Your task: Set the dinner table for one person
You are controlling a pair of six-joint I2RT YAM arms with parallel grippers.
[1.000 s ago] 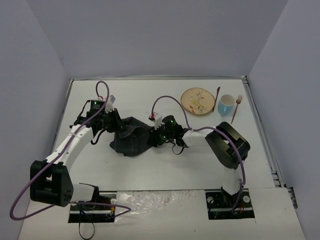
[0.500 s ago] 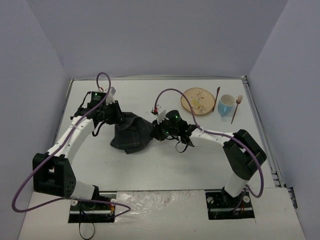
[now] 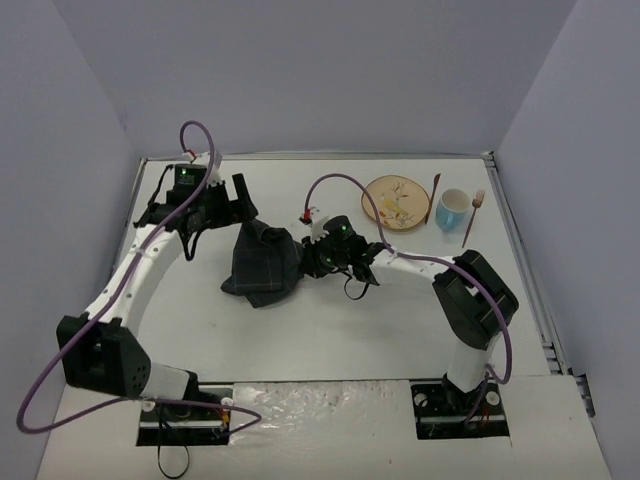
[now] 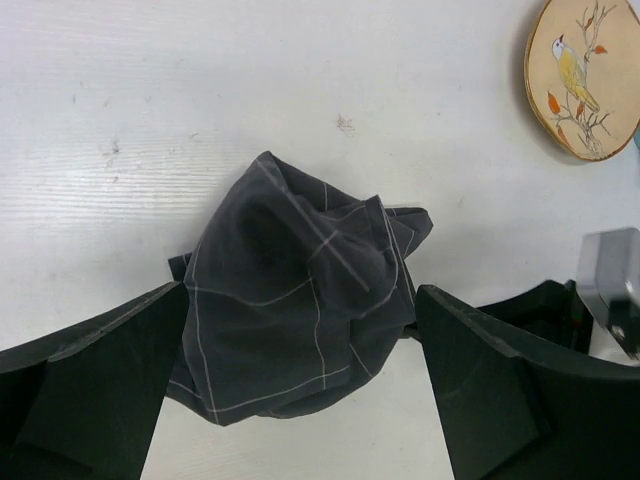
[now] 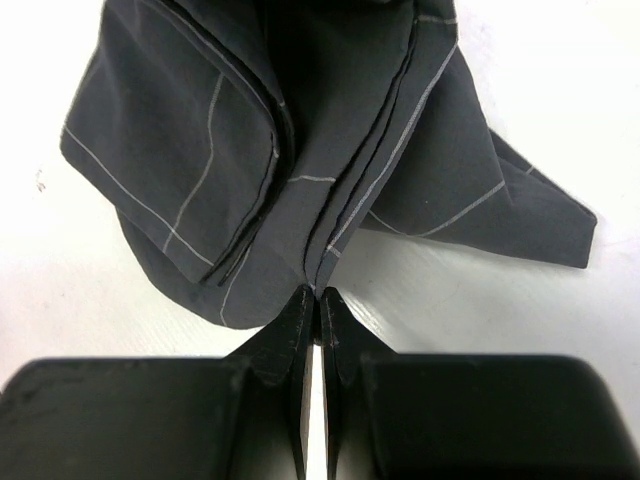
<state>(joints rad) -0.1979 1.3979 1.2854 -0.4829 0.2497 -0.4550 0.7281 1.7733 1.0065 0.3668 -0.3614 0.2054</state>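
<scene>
- dark grey cloth placemat with thin pale grid lines, bunched in a crumpled heap near the middle of the white desk; folds stacked, not lying flat.
- right claw clamped tight on the right side of that heap, with several layers of cloth pinched between the black fingertips; low, just above the desk surface.
- left claw spread wide, nothing held; hanging over the far left part of the heap, one black finger on each side of the cloth in the wrist view; touching the cloth or not, hard to tell.
- white desk with a thin metal rim, far larger than anything on it, mostly bare around the heap.
- toward the far right corner of the desk, side by side in a row: round tan plate painted with a bird on a branch, slim brown utensil, light blue cup, small fork; all well apart from the cloth.
- purple cables looped above the desk.
</scene>
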